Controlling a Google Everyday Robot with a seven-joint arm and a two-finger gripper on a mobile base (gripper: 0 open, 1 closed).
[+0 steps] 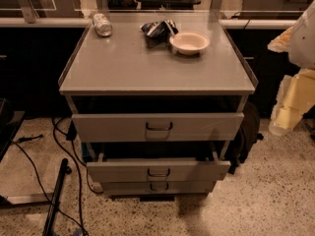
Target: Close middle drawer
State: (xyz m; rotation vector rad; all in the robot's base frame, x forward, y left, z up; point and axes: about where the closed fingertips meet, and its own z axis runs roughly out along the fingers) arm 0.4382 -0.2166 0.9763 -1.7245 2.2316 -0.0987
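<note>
A grey metal cabinet (157,65) with three drawers stands in the middle of the camera view. The middle drawer (158,171) has a low wide front with a small dark centre handle. It is pulled out toward me, with a dark gap above it. The taller top drawer (157,127) is shut. The lowest drawer (158,186) sits further in, under the middle one. My gripper (281,122) hangs at the right edge on the pale arm, right of the cabinet above cabinet-top height, apart from all drawers.
On the cabinet top lie a drink can on its side (103,24), a dark crumpled bag (158,29) and a white bowl (189,43). Black cables (74,171) and a black bar (55,195) lie on the floor at left. A dark bag (250,132) sits right of the cabinet.
</note>
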